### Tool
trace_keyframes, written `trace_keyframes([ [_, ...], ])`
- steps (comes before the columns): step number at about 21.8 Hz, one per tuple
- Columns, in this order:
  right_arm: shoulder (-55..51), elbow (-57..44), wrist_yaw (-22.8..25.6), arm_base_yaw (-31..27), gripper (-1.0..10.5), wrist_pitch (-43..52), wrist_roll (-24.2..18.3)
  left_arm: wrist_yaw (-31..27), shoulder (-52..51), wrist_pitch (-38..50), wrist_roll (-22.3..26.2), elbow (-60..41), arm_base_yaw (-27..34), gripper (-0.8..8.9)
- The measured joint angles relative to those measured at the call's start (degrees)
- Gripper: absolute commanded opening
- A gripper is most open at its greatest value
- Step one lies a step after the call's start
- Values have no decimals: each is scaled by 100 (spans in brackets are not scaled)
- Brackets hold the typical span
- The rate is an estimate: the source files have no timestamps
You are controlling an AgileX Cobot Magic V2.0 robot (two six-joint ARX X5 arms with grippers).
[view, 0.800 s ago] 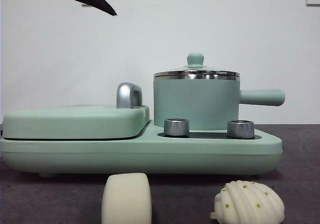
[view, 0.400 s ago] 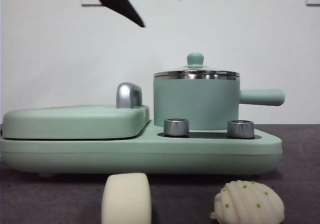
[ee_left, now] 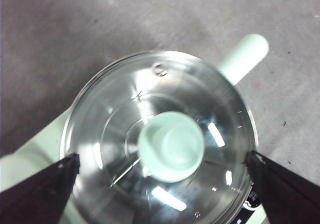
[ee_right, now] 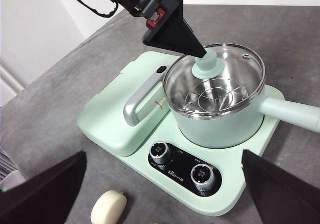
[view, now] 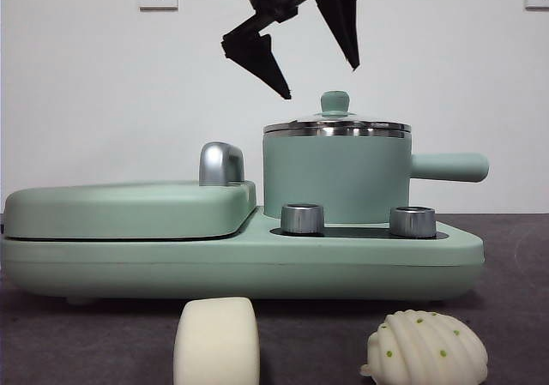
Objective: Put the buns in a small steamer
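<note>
Your left end effector hangs just above the small steamer, with its jaws spread wide on both sides of the green knob and touching nothing. The glass lid is on the pot. Both buns lie on the table before the cooker: the smooth bun and the ribbed bun. Your right end effector waits high with jaws wide apart.

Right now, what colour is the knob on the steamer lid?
Mint green knob, clearest in the left wrist view.

Even light; blurred, glaring lid.
</note>
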Motion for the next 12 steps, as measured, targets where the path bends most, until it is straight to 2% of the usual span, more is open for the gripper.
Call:
trace_keyframes([
  [12, 0, 0, -4, 0, 495, 0, 0, -269, 243, 11, 282, 15, -238, 360],
])
